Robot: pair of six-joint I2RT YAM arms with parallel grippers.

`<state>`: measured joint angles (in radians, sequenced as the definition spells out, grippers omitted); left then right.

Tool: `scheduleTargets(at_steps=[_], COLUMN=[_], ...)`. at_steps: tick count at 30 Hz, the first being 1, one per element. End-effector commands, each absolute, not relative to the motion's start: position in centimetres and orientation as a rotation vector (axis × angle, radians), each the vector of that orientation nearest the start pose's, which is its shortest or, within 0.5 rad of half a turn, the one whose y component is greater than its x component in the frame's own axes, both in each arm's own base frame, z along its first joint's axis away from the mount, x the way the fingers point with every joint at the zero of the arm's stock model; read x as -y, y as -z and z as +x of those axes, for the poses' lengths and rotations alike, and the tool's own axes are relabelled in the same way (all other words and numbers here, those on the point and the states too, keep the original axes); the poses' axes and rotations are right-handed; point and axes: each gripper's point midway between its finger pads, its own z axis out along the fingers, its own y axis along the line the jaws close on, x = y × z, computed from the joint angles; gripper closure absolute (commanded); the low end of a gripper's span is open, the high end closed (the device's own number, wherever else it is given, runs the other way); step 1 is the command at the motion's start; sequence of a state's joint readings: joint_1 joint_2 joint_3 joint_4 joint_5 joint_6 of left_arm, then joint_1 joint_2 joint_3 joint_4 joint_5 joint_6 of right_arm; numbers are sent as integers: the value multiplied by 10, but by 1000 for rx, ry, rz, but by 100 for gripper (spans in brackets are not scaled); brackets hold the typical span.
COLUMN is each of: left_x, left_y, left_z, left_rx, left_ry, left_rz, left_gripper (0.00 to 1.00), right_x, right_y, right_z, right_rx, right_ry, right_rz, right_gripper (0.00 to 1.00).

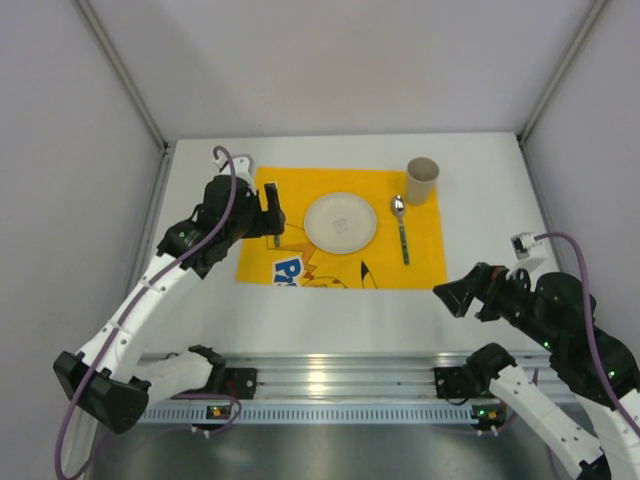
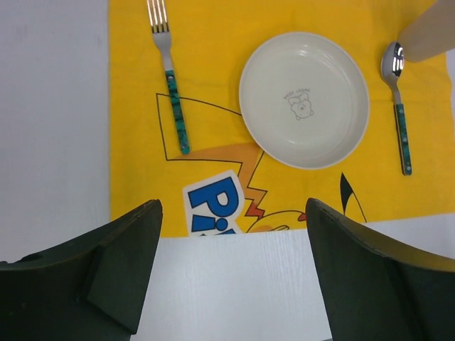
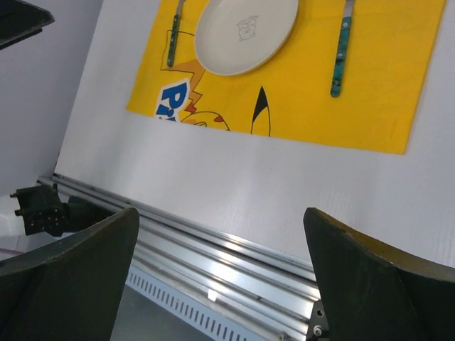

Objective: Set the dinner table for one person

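The white dinner table (image 1: 330,310) carries a yellow cartoon placemat (image 1: 420,262). On the mat lie a white plate (image 1: 341,222), a green-handled spoon (image 1: 401,228) to its right and a beige cup (image 1: 421,180) at the far right corner. The green-handled fork (image 2: 173,92) lies left of the plate (image 2: 304,99); from above my left gripper mostly hides it. My left gripper (image 1: 272,210) is open and empty above the mat's left edge. My right gripper (image 1: 453,298) is open and empty, above the bare table near the mat's front right corner.
A ribbed aluminium rail (image 1: 340,375) runs along the table's near edge and also shows in the right wrist view (image 3: 234,256). Grey walls enclose the table on the left, back and right.
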<state>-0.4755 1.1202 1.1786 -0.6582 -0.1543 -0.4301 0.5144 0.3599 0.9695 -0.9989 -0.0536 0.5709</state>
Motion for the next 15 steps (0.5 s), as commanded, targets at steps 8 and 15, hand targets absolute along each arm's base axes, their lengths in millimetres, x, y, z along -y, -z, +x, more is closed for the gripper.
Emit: scheduleTargets(at_steps=[8, 15], left_x=[95, 93], left_y=[-285, -276], left_z=[290, 277], left_rx=[-2067, -2095], left_ry=[75, 99], left_rz=[-63, -76], left_gripper=[14, 12], right_x=[-84, -84], right_y=[-280, -277], right_z=[116, 116], right_rx=[-1985, -1988], right_ry=[-701, -704], right_rz=[120, 135], right_gripper=[0, 0])
